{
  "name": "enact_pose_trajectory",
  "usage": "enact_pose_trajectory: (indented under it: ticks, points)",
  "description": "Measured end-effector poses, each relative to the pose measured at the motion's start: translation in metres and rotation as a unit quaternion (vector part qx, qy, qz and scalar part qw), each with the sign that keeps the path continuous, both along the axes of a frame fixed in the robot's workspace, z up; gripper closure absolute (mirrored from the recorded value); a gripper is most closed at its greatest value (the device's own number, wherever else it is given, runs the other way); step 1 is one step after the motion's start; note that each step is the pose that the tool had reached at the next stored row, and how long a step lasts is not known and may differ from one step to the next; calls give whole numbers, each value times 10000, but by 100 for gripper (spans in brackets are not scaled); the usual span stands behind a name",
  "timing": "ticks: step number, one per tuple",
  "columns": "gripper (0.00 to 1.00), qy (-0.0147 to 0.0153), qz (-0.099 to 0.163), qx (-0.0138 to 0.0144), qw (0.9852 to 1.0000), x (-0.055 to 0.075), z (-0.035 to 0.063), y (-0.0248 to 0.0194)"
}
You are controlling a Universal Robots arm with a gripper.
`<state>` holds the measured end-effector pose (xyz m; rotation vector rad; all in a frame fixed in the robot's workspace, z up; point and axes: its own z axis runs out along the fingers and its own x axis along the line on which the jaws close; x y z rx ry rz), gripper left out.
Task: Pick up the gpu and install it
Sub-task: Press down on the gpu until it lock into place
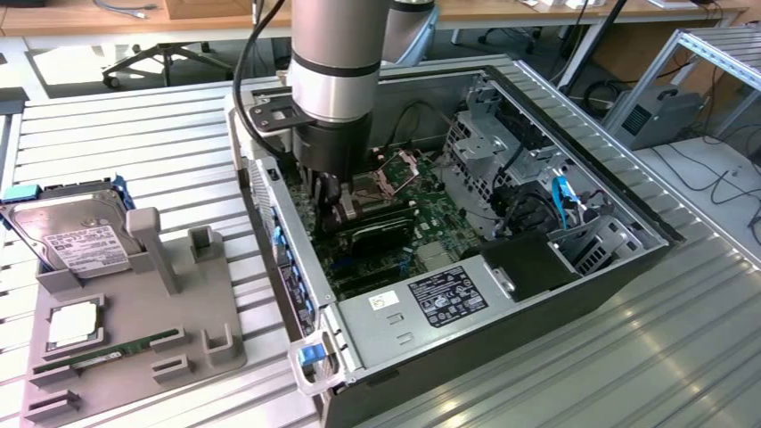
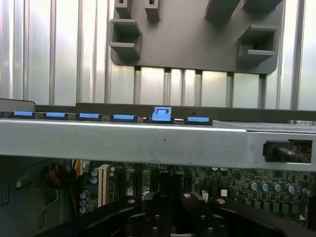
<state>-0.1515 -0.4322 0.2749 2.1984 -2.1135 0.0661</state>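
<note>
Your gripper (image 1: pixel 345 201) is lowered inside the open computer case (image 1: pixel 594 160), fingers closed together; whether they hold anything you cannot tell. The gpu (image 1: pixel 383 234) stands upright on the motherboard (image 1: pixel 446 214) just beside the fingers. Room is tight: the case's rear wall (image 1: pixel 280 241) stands close on the exterior view's left, the drive cage (image 1: pixel 494 147) on its right. Outside, a grey holder tray (image 1: pixel 178 312) carries a hard drive (image 1: pixel 71 236) and memory stick (image 1: pixel 102 349). The wrist view adds blue slot clips (image 2: pixel 162 114) along the case edge.
</note>
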Motion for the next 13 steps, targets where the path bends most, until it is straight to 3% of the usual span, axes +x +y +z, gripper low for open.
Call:
enact_pose_trajectory:
  ticks: [13]
  points:
    - [89, 2, 0, -2, 10000, -32, -28, 0]
